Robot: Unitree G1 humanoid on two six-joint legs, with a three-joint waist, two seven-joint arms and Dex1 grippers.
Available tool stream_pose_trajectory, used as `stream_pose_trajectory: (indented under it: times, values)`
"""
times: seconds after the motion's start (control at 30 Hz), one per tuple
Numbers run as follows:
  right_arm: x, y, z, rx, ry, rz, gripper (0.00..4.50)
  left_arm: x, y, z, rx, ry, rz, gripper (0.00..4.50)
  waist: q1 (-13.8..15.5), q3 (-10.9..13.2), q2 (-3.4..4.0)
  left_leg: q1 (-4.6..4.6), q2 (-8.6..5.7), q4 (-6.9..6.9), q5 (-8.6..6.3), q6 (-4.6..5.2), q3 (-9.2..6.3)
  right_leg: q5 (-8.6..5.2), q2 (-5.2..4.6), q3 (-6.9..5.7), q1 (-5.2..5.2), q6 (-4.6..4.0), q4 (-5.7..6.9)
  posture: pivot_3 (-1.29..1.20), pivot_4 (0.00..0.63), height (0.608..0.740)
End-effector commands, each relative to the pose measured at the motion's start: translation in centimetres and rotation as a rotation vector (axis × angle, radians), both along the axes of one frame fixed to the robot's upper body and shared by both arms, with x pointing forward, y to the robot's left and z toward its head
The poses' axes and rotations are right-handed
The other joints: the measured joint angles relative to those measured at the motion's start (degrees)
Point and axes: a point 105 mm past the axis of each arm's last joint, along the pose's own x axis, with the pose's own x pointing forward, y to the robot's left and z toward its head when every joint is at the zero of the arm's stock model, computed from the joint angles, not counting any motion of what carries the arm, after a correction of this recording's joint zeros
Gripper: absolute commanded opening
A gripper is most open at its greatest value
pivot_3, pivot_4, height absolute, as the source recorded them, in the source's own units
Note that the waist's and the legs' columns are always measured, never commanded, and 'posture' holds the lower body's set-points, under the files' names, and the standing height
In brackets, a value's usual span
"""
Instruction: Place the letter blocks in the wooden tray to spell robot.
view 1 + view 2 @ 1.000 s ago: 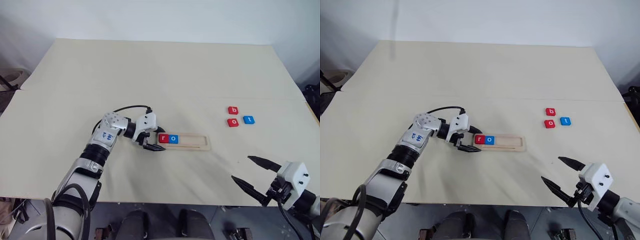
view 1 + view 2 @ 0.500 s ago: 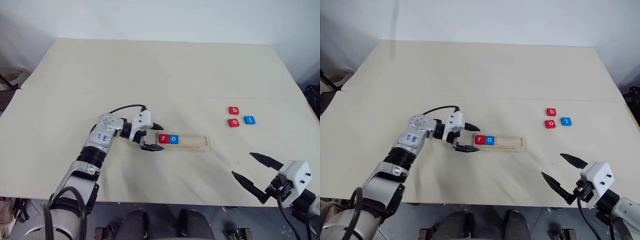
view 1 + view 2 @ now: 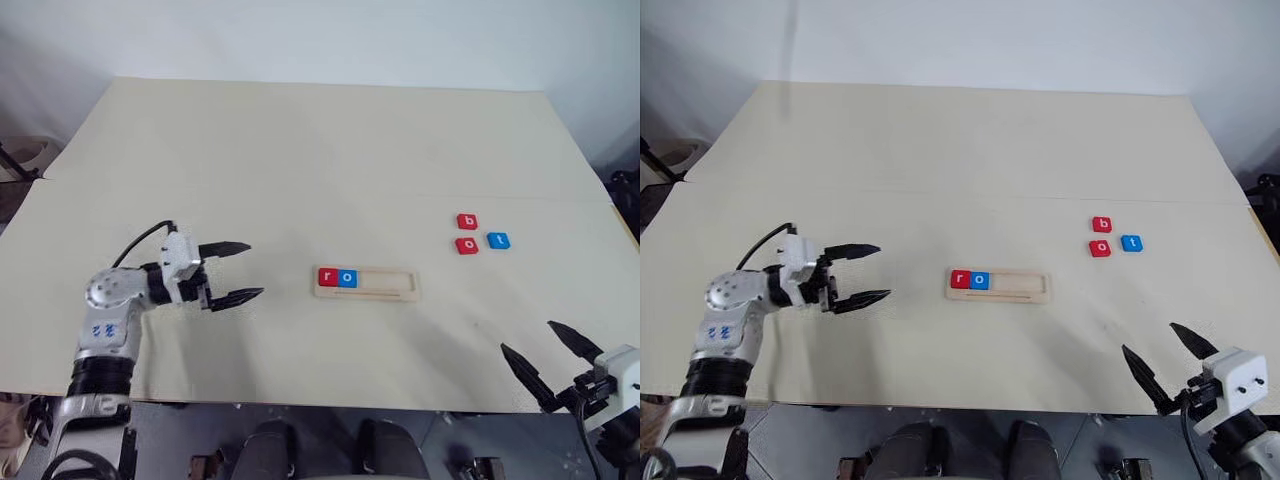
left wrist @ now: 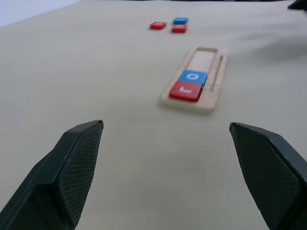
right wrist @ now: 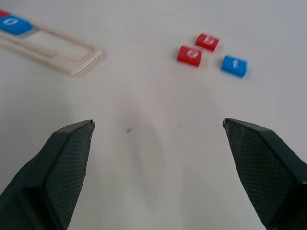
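Left gripper (image 3: 232, 271): fingers spread wide, nothing between them; it hangs over bare tabletop (image 3: 300, 150), pointing toward the wooden tray (image 3: 366, 283), with open surface between the two.

Right gripper (image 3: 548, 356): fingers spread wide, empty; it sits low at the near right edge of the tabletop, pointing away from the robot.

Wooden tray: near the middle of the tabletop, long axis running left to right. Its left end holds the red r block (image 3: 327, 277) and, touching it, the blue o block (image 3: 347, 278). The remainder of the groove is bare.

Loose letter blocks: red b block (image 3: 467, 221), red o block (image 3: 466, 244) just nearer than it, blue t block (image 3: 498, 240) just beside the red o on its right. All three lie flat, right of the tray and farther from the robot than its right end.

Key relation: the cluster lies ahead of the right gripper and slightly toward the left; the right arm looks clearly nearer to it than the left.

Next step, as I judge it: b goes third, so the right gripper would need to reach forward for the red b block, which is the farthest of the three.

In the way: the red o block sits between the right gripper and b; a low approach could nudge it. Otherwise the surface around is open.
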Motion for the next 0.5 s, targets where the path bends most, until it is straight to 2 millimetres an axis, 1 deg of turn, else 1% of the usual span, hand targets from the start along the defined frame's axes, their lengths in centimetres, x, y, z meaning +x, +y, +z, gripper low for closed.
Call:
stream_pose_trajectory:
  times: [0.03, 0.13, 0.23, 0.4, 0.5]
  values:
    - [0.5, -0.1, 0.6, -0.019, -0.044, -0.004, 4.5, -1.7, 0.3, 0.8, -0.055, 0.024, -0.007, 4.47, -0.1, 0.0, 0.01, 0.0, 0.02, -0.01, 0.0, -0.01, -0.01, 0.0, 0.0, 0.0, -0.01, 0.0, 0.0, 0.0, 0.15, 0.74]
    - [1.6, -0.2, 1.2, 0.003, -0.074, -0.022, 4.5, -2.3, 0.2, 0.6, -0.051, 0.029, 0.007, 4.47, 0.1, 0.0, 0.01, -0.01, 0.04, -0.02, 0.0, 0.0, -0.02, 0.0, 0.0, 0.0, -0.01, 0.0, -0.01, 0.0, 0.15, 0.74]
    - [4.3, 0.6, 2.8, 0.025, -0.107, -0.001, 4.5, -2.4, -0.2, 0.8, -0.063, 0.015, 0.014, 4.47, -0.1, 0.0, 0.01, 0.02, 0.04, -0.01, 0.0, 0.0, 0.0, 0.0, 0.0, 0.04, 0.0, 0.0, 0.04, 0.0, 0.15, 0.74]
    - [8.8, 0.1, 3.4, 0.056, 0.03, -0.099, 4.5, -2.8, -1.5, 1.1, -0.087, 0.016, -0.016, 4.47, -0.6, -0.1, 0.1, 0.02, 0.07, -0.03, 0.0, -0.01, 0.01, -0.04, 0.01, 0.02, -0.06, -0.08, 0.12, 0.0, 0.15, 0.74]
    - [11.7, 0.2, 3.8, 0.043, 0.1, -0.146, 4.5, -2.8, -2.3, 1.2, -0.088, 0.002, -0.032, 4.47, -0.6, -0.1, 0.1, -0.01, 0.04, -0.02, 0.0, -0.02, 0.0, -0.05, 0.01, -0.01, -0.06, -0.1, 0.14, 0.0, 0.15, 0.74]
